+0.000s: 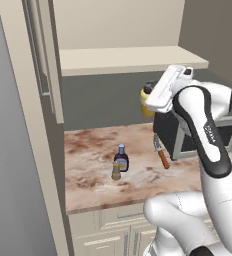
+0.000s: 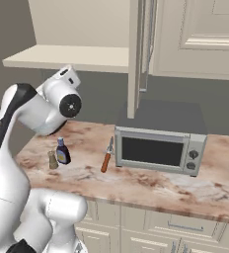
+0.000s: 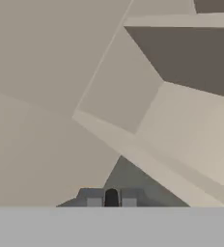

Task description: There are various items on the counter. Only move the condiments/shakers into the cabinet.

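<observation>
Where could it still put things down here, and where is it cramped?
The cabinet shelf looks bare along its visible length. The counter is free at its left end and along the front edge. It is crowded mid-counter: the pepper shaker and dark bottle stand close together, with the orange-brown stick-like item beside the toaster oven.

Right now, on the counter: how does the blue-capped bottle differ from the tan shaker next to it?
The dark bottle is taller than the tan shaker. The bottle is dark with a blue cap and a pale label; the shaker is plain tan all over. The bottle stands slightly farther back on the counter, the shaker nearer the front edge. Both stand upright, close together, and away from the claw.
</observation>
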